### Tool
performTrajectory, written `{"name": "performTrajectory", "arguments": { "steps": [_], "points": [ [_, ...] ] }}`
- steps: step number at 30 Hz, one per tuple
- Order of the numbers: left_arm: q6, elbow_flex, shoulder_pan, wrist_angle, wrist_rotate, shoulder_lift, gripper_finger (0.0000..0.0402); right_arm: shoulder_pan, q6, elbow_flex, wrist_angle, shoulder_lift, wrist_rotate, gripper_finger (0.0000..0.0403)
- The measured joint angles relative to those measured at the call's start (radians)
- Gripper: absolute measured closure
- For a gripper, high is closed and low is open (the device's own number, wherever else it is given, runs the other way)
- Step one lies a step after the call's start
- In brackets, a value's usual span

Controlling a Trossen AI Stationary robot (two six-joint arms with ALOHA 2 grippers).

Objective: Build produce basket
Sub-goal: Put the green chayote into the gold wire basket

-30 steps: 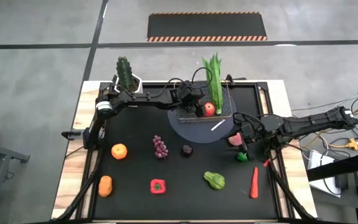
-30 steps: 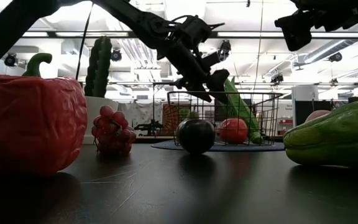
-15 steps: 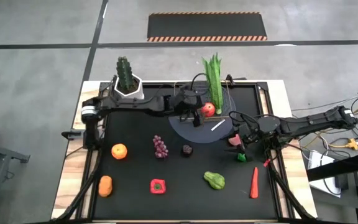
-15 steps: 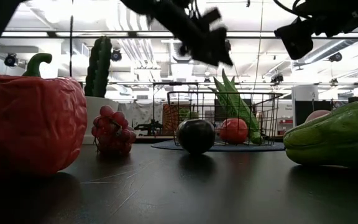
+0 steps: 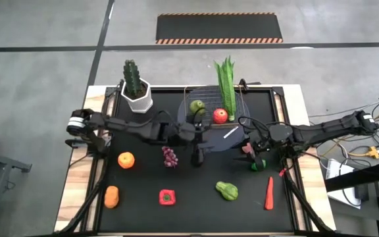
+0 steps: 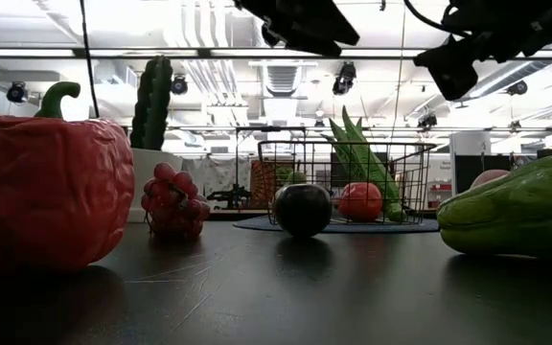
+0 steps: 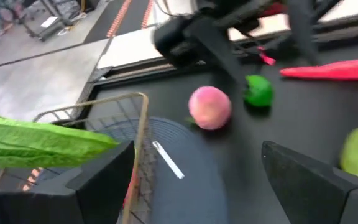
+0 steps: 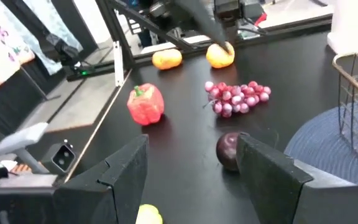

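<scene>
The coppery wire basket (image 5: 217,110) stands on a round grey disc at the table's far side. It holds a green apple (image 5: 197,105), a red apple (image 5: 220,116) and the long leafy green (image 5: 226,82), whose top leans over the far wall. My left gripper (image 5: 196,151) is open, high above the dark plum (image 6: 302,209), near the grapes (image 5: 170,156). My right gripper (image 5: 250,150) is open and hovers over the pink peach (image 7: 210,107) and a small green fruit (image 5: 256,164). Oranges, a red pepper (image 5: 167,196), a green squash (image 5: 227,191) and a red carrot (image 5: 269,192) lie along the near side.
A green cactus in a white pot (image 5: 137,92) stands at the far left corner. A short white stick (image 5: 230,133) lies on the grey disc (image 5: 209,138). The two grippers are close to each other near the table's middle. Bare black table shows between the fruits.
My left gripper has drawn back from the basket, risen and swung toward the near edge, and now stands over the dark plum. The green apple now shows in the basket where the gripper was. My right gripper has shifted slightly left.
</scene>
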Motion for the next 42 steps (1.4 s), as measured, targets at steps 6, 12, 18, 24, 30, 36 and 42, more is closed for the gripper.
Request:
{"name": "performTrajectory", "arguments": {
  "steps": [6, 12, 18, 24, 30, 36, 42],
  "points": [
    [-0.001, -0.080, -0.055, 0.060, 0.000, -0.043, 0.0070, 0.028, 0.088, 0.010, 0.026, 0.024, -0.008, 0.0177],
    [-0.001, -0.115, -0.071, 0.101, -0.001, -0.058, 0.0070, 0.125, 0.171, 0.059, 0.017, 0.085, -0.004, 0.0177],
    [-0.013, -0.128, -0.078, 0.101, -0.003, -0.066, 0.0070, 0.233, 0.268, 0.168, -0.067, 0.230, 0.006, 0.0177],
    [-0.027, -0.127, -0.096, 0.092, -0.003, -0.075, 0.0070, 0.316, 0.464, 0.320, -0.397, 0.368, 0.109, 0.0177],
    [-0.028, -0.127, -0.109, 0.093, -0.003, -0.093, 0.0070, 0.365, 0.684, 0.442, -0.709, 0.496, 0.157, 0.0177],
    [-0.027, -0.125, -0.114, 0.093, -0.003, -0.098, 0.0070, 0.399, 0.753, 0.515, -0.737, 0.599, 0.137, 0.0177],
    [-0.027, -0.133, -0.121, 0.090, -0.003, -0.119, 0.0070, 0.430, 0.783, 0.654, -0.772, 0.717, 0.123, 0.0177]
  ]
}}
